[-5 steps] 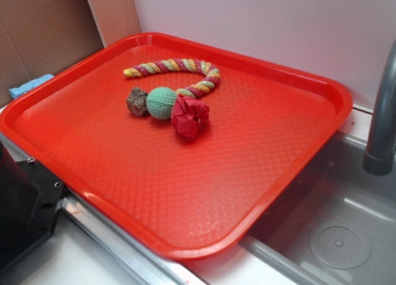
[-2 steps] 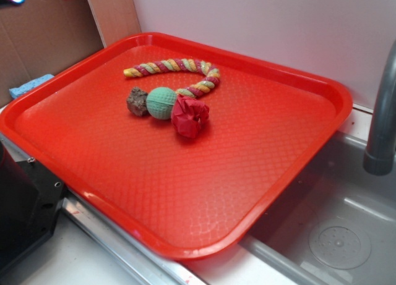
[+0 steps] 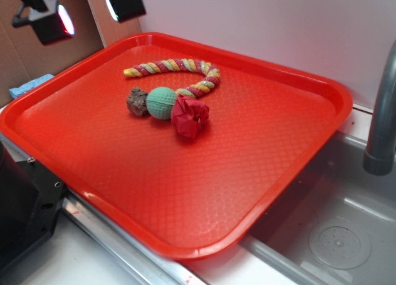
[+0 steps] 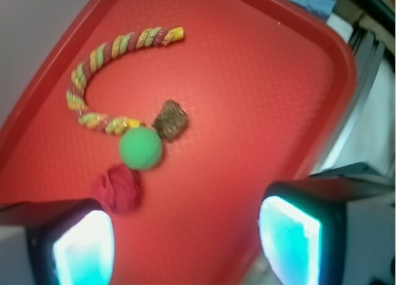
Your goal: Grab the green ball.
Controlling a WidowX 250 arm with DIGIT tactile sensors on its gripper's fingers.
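The green ball (image 3: pixel 161 102) lies on the red tray (image 3: pixel 297 75), touching a brown rough lump (image 3: pixel 137 102) on its left and a red paper wad (image 3: pixel 190 117) on its right. My gripper (image 3: pixel 86 13) is open and empty, high above the tray's far left corner, well apart from the ball. In the wrist view the ball (image 4: pixel 142 148) sits mid-frame, ahead of my gripper (image 4: pixel 185 248), with the lump (image 4: pixel 170 119) and the wad (image 4: pixel 116 188) beside it. The two fingers (image 4: pixel 83 248) stand wide apart with only tray between them.
A striped rope toy (image 3: pixel 179 72) curves behind the ball; it also shows in the wrist view (image 4: pixel 105 68). A grey faucet (image 3: pixel 380 112) and sink basin (image 3: pixel 340 235) lie right of the tray. A blue sponge (image 3: pixel 28 85) sits at the left, a black block (image 3: pixel 21 211) at the front left.
My gripper has come into the exterior view at the top left and moved down and to the right. The objects on the tray have not moved.
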